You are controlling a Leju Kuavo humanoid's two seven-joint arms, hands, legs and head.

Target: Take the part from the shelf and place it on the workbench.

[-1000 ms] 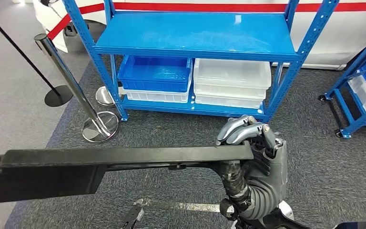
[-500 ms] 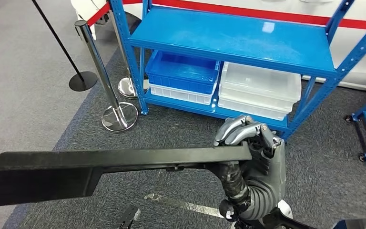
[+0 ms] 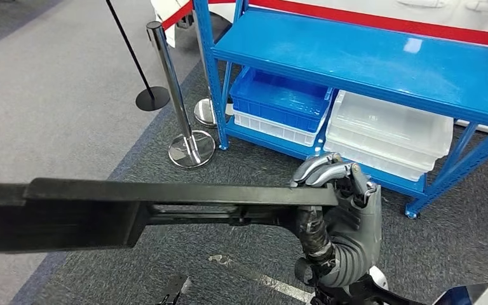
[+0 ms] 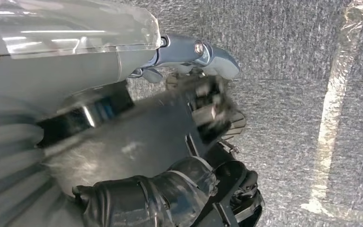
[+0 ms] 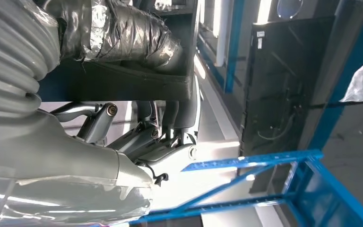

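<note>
One long black part (image 3: 152,210) juts sideways from the right robot hand (image 3: 337,190), whose fingers clamp its end

text: we read none | labels: we find none legible | numbers: none | small sticker on dark panel (image 5: 261,34): too blurred for us

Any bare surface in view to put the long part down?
Shelf's upper blue deck is bare. Lower level is crowded with the blue bin and clear bins. Bare carpet lies between the stanchion base and the black part.
</note>
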